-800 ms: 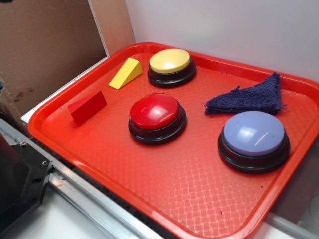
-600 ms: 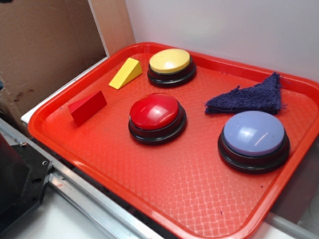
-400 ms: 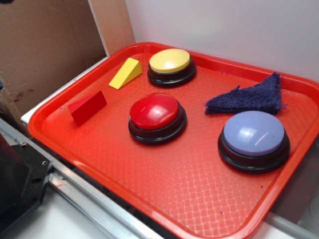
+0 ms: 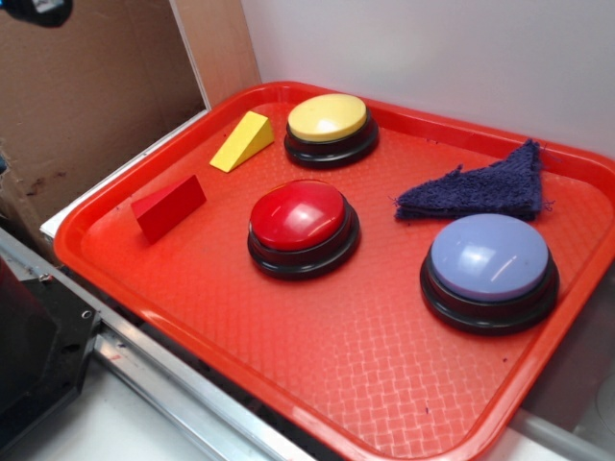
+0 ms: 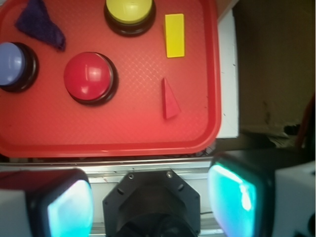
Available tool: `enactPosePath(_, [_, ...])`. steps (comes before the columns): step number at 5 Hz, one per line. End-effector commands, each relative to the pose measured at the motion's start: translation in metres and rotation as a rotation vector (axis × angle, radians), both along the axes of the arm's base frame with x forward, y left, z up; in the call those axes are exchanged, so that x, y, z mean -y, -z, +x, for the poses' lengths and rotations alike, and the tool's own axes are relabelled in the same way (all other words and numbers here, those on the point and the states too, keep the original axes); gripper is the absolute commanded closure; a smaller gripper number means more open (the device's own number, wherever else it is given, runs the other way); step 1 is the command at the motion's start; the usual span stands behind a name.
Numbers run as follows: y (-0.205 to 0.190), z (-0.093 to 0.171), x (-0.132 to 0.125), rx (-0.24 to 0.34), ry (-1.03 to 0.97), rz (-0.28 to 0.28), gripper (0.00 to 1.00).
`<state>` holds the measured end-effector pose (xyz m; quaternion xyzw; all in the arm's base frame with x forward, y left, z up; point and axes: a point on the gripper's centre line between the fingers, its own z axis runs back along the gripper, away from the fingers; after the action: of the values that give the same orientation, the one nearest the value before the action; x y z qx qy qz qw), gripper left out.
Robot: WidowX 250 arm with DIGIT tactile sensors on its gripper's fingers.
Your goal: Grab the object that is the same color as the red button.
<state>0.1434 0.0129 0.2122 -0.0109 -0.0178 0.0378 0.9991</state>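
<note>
A red tray (image 4: 365, 384) was shown holding three dome buttons, two wedge blocks and a cloth. The one change from the picture a moment earlier was a dark part of the arm, seen at the top left corner of the exterior view, where nothing had shown before; everything on the tray was left as it had been.

The red wedge block (image 4: 168, 206) was lying near the tray's left edge, well apart from the red button (image 4: 300, 219) at the middle and untouched. A yellow wedge (image 4: 244, 140) was placed farther back, beside the yellow button (image 4: 329, 119). A lavender button (image 4: 490, 259) and a dark blue knitted cloth (image 4: 478, 187) were seen to the right.

In the wrist view the gripper (image 5: 150, 195) was held high over the near tray edge, its fingers spread wide and empty. The approach was judged to be only starting, with the descent to the red wedge block not yet made.
</note>
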Motion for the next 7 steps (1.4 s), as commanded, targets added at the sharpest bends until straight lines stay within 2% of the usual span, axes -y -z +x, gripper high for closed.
enactPosePath(1, [0.019, 0.047, -0.046, -0.013, -0.035, 0.038, 0.0])
enactPosePath(2, [0.046, 0.073, -0.067, -0.05, 0.023, 0.086, 0.0])
enactPosePath(3, [0.075, 0.081, -0.069, -0.101, 0.072, 0.135, 0.0])
enactPosePath(4, [0.098, 0.077, -0.058, -0.156, 0.123, 0.139, 0.0])
enactPosePath(5, [0.113, 0.068, -0.046, -0.191, 0.144, 0.096, 0.0])
enactPosePath(6, [0.13, 0.07, -0.042, -0.218, 0.129, 0.098, 0.0])
enactPosePath(7, [0.161, 0.071, -0.042, -0.3, 0.109, 0.095, 0.0])
